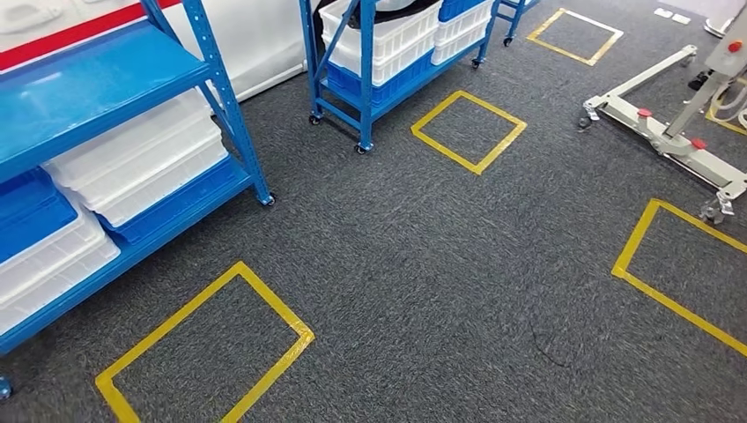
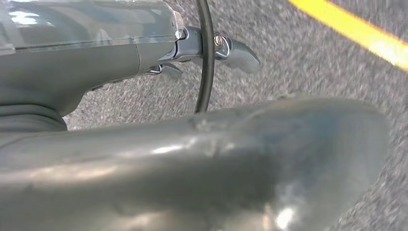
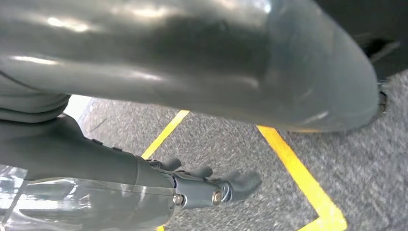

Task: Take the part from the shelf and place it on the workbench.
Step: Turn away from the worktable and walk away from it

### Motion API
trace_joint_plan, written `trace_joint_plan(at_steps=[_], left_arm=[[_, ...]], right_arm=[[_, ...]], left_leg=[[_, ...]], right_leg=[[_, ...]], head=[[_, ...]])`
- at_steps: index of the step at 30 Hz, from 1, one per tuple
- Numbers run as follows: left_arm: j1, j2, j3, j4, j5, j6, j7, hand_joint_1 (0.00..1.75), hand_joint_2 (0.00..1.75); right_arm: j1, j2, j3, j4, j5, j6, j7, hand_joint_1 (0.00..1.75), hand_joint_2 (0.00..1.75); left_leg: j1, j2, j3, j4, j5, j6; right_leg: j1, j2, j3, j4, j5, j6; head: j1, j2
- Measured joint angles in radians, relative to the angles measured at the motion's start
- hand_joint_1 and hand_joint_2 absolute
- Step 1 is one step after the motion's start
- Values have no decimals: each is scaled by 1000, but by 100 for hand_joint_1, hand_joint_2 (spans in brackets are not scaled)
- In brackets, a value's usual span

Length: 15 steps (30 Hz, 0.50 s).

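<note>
Left hand (image 2: 211, 48) & right hand (image 3: 211, 185): fingers loosely apart, holding nothing, both hanging over grey carpet (image 1: 423, 264) w/ yellow tape squares (image 1: 207, 348). Step looks like the approach, nothing picked yet. Can't tell which part is meant; presumably it sits among the white bins (image 1: 132, 163) on the blue shelf (image 1: 220, 97) at carpet's left edge, so next: turn toward it, raise an arm.

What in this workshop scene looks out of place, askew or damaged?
Little stands out. The white bins on the near shelf sit stacked and level, and the yellow floor squares look intact. One oddity: a thin dark curved mark on the carpet, perhaps a scuff or a thread.
</note>
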Motion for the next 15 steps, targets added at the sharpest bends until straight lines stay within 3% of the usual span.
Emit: trace_joint_plan(at_steps=[1,2,4,6,7,9,10,12,13,15], left_arm=[[0,0,0,0,0,0,0,0,0],[0,0,0,0,0,0,0,0,0],[1,0,0,0,0,0,0,0,0],[0,-1,0,0,0,0,0,0,0],[0,-1,0,0,0,0,0,0,0],[3,-1,0,0,0,1,-1,0,0],[5,-1,1,0,0,1,-1,0,0],[5,-1,1,0,0,2,-1,0,0],[4,-2,1,0,0,3,-1,0,0],[1,-1,1,0,0,3,0,0,0]], right_arm=[[1,0,0,0,0,0,0,0,0],[2,0,0,0,0,0,0,0,0],[4,0,0,0,0,0,0,0,0],[5,-2,0,0,0,0,0,0,0],[4,-3,-1,0,1,0,0,0,0],[1,-4,-1,0,2,0,0,0,0],[-1,-4,-1,0,3,1,0,0,0],[1,-3,-1,0,4,1,-1,0,0],[3,-3,-1,0,4,1,-1,0,0],[7,-3,-2,0,4,1,-1,0,0]], left_leg=[[-1,-14,0,1,0,0],[-2,-28,1,2,0,0],[-2,-58,3,5,-1,-2],[-3,-83,-1,11,-3,-9],[-3,-93,-6,12,-3,-15],[0,-112,-12,9,-1,-29],[0,-106,-15,12,-3,-34],[-2,-58,-39,63,-37,-41],[0,-25,-63,116,-68,-44],[5,6,-125,244,-126,-54]], right_leg=[[0,3,-20,29,2,0],[0,5,-23,20,25,-2],[0,27,19,-96,108,-10],[1,71,61,-209,160,-17],[2,84,69,-233,166,-19],[3,71,71,-242,167,-24],[2,58,75,-248,170,-30],[-3,30,82,-262,176,-43],[-2,15,84,-265,176,-47],[1,-15,85,-264,173,-49]], head=[[0,0],[0,0],[0,0],[0,0],[0,0],[0,0],[0,0],[-1,0],[-1,0],[-1,0]])
